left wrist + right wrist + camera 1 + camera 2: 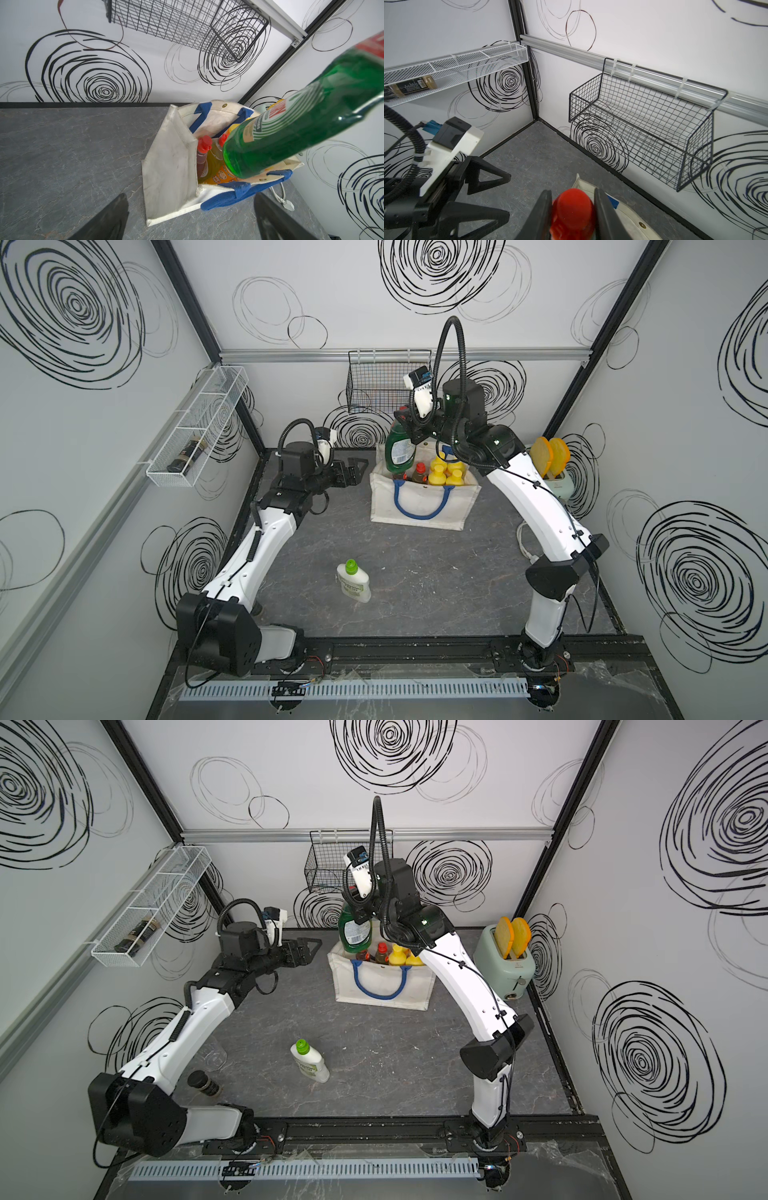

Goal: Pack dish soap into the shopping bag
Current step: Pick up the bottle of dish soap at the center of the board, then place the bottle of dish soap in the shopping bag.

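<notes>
Right wrist view shows the right gripper (572, 199) squeezed tight on the red cap (572, 209) of the dark green plastic dish soap bottle (399, 448). Both top views show that bottle hanging tilted, with its bottom at the open mouth of the boxy off-white cloth shopping bag with blue rope handles (424, 510). It is not let go yet, and I cannot tell if it touches the bottles under it. Inside the bag stand four yellow bottles with yellow caps (446, 472) and two more red-capped bottles (204, 143), so six look packed. The green one would make seven. One is left: the small white bottle with a green cap (353, 583), standing upright out in front of the bag, well apart from it. So the job looks almost done. The left gripper (357, 472) waits just beside the bag with its jaws wide apart and nothing in them. The desk (415, 572) is dark grey, like stone, with small pale marks. The walls are white with black scribbled swirls. On the wall behind the bag hangs a black wire basket (374, 385). On the side wall past the left gripper is a white mesh shelf (195, 427) with a dark jar in it. On the bag's other side stands a pale green toaster (505, 965) with two yellow slices sticking up.
</notes>
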Action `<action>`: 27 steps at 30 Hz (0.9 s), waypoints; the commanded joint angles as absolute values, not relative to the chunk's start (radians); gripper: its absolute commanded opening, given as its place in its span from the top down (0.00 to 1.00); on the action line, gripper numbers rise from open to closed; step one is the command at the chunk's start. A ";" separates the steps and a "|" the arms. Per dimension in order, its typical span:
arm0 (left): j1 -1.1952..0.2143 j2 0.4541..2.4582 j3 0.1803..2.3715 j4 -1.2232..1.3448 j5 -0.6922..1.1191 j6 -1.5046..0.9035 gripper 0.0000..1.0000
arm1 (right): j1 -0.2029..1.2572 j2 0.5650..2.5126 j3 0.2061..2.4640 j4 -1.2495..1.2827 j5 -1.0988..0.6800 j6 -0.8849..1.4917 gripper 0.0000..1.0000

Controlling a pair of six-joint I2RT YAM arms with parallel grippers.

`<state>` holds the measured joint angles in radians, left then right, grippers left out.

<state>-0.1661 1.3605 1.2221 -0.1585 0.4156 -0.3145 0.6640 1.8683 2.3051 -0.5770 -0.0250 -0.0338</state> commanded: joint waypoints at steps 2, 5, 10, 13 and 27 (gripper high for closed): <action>-0.199 1.394 1.288 -0.157 0.375 -0.283 0.04 | 0.627 1.817 2.333 -0.475 -0.006 -0.032 1.00; -0.222 1.418 1.300 -0.156 0.379 -0.288 0.04 | 0.591 1.809 2.311 -0.456 -0.022 -0.029 1.00; -0.266 1.457 1.298 -0.138 0.383 -0.291 0.04 | 0.547 1.827 2.315 -0.434 -0.027 -0.023 1.00; -0.279 1.476 1.292 -0.130 0.387 -0.290 0.04 | 0.540 1.843 2.319 -0.420 -0.023 -0.031 1.00; -0.297 1.516 1.227 -0.113 0.405 -0.279 0.01 | 0.532 1.954 2.400 -0.401 -0.011 -0.045 1.00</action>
